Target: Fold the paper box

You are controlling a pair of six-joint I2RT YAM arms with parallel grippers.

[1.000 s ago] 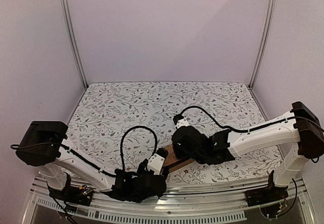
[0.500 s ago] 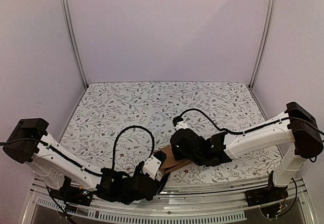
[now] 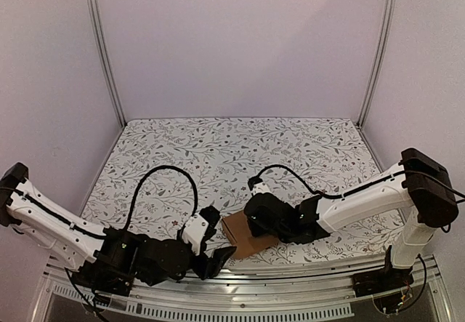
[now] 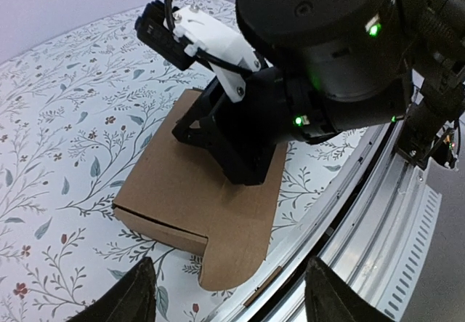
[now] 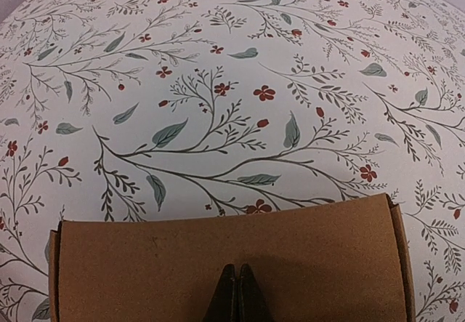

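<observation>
Box (image 3: 245, 235) near the worktop's (image 3: 218, 147) front edge, largely formed: walls up, top closed. One flap (image 4: 234, 258) lies flat and, you may judge, remains to be tucked. Your right claw (image 5: 236, 294), shut and empty, presses on the top; your left claw (image 3: 216, 238) stands open beside it, holding nothing.

Soft, even, purple-tinged light, faint shadow beside the paper box (image 4: 167, 191) (wrist views bowed at edges)
</observation>
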